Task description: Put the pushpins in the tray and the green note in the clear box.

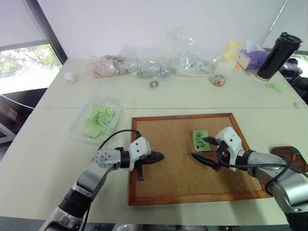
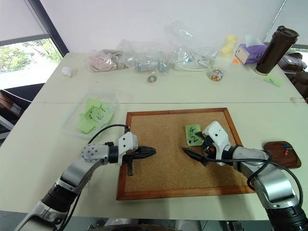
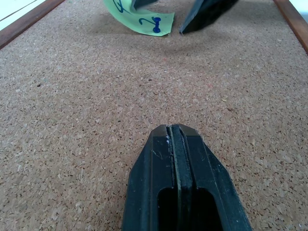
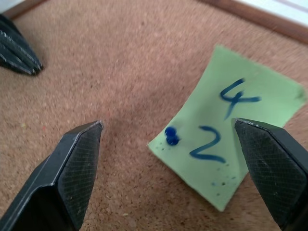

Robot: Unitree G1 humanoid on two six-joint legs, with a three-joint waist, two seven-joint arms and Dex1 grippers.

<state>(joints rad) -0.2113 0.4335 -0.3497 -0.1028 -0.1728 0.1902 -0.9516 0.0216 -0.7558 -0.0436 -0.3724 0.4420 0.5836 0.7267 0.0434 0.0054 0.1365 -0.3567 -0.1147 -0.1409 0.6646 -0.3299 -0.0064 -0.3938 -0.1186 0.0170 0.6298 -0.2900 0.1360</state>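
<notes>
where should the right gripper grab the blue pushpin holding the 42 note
Pinch the round head of the blue pushpin from above; it stands proud of the green note near its lower corner. The open right gripper already straddles it.

cork board (image 1: pixel 178 166), plastic bags (image 1: pixel 144 65), black tumbler (image 1: pixel 278 55), tissue box (image 1: pixel 251 57)

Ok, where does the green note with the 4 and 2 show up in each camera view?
Left eye: green note on the cork board, right of centre, by the right gripper.
Right eye: the same spot, note at.
Left wrist: top edge, left of centre.
Right wrist: right of centre, between the open fingers.
Shared landmark: the blue pushpin in the note.
</notes>
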